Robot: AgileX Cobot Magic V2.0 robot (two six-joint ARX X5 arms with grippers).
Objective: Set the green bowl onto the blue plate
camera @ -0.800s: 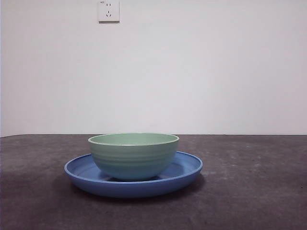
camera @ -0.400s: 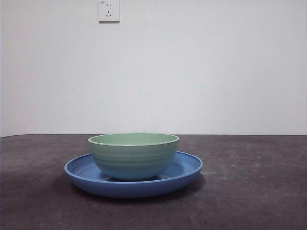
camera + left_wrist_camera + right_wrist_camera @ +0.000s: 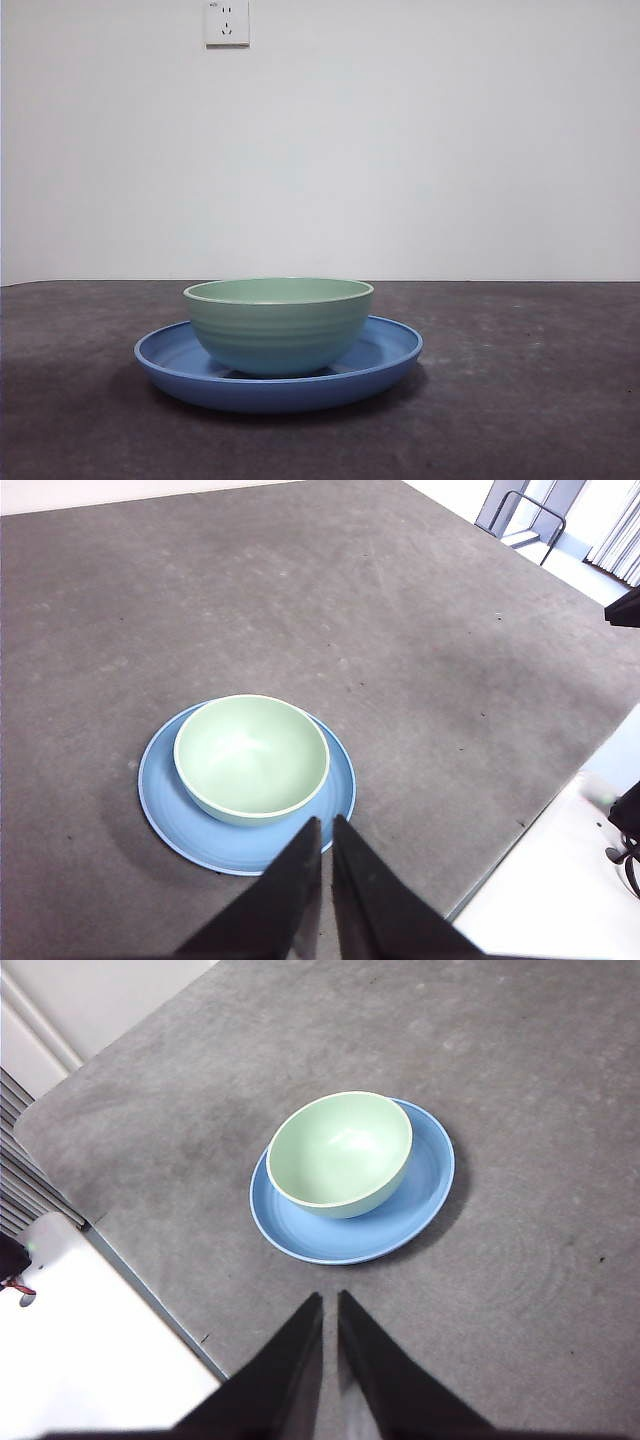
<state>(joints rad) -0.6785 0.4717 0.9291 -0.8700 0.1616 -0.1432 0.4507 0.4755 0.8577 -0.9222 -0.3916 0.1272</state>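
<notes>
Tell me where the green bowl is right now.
The green bowl sits upright on the blue plate, slightly off centre, on the dark table in the front view. Neither gripper touches it.

Dark grey table (image 3: pixel 520 400), blue plate (image 3: pixel 390 352) resting directly on it

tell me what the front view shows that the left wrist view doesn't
Only the front view shows the white wall socket and the ridged outer side of the pale mint-green glossy round bowl. Only the left wrist view shows the bowl's empty inside, the left gripper with jaws near together, and the table's edge. Both show the bowl sitting on the wide medium-blue glossy plate.
</notes>
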